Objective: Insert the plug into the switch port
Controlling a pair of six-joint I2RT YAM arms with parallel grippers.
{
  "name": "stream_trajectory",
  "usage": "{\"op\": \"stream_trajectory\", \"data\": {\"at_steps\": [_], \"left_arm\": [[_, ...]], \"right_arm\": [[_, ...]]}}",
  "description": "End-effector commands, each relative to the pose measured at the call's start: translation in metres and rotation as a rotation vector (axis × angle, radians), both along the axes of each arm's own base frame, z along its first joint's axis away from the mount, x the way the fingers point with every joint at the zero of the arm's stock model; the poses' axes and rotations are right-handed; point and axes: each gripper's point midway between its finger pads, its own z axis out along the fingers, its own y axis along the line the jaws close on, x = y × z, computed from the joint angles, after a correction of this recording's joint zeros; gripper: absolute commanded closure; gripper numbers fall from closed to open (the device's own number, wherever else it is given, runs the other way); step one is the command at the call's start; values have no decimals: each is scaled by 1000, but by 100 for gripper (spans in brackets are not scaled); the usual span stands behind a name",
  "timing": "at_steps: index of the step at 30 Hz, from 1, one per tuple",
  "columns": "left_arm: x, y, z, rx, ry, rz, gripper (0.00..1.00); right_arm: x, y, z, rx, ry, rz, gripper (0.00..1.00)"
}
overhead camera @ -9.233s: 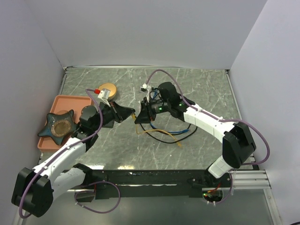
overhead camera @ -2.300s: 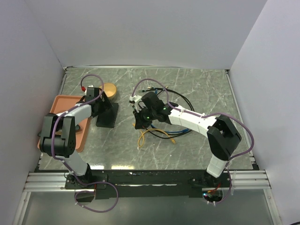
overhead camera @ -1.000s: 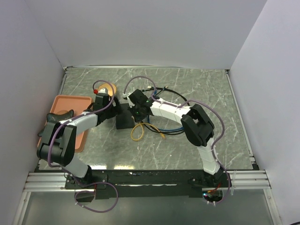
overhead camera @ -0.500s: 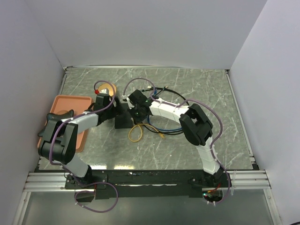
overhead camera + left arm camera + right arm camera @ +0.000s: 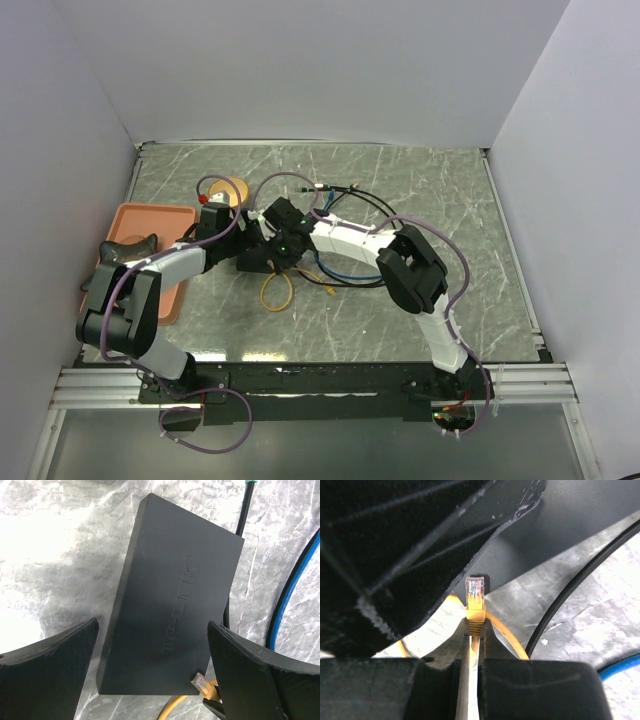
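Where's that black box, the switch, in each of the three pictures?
Top external: switch sits just left of centre.
Left wrist: switch fills the middle.
Right wrist: switch is the dark slab, upper right.
Shared landmark: the yellow cable beside it.

Top cam: high up behind the arm bases, looking down on the whole worktop (image 5: 430, 190). Left wrist cam: close, straight down on the switch (image 5: 170, 605). Right wrist cam: v close, looking along its fingers (image 5: 445, 650). Both wrist views share switch edge + plug (image 5: 475, 592).
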Motion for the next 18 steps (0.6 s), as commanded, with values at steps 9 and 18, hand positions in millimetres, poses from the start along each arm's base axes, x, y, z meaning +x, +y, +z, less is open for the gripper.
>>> {"op": "stream_trajectory", "data": {"at_steps": [9,18], "left_arm": [[8,8,24,8,-66,15,2],[11,8,16,21,-46,6,3]], "right_arm": [[18,-36,23,117,-32,-62,100],[39,-41,15,74,5,-122,100]]}}
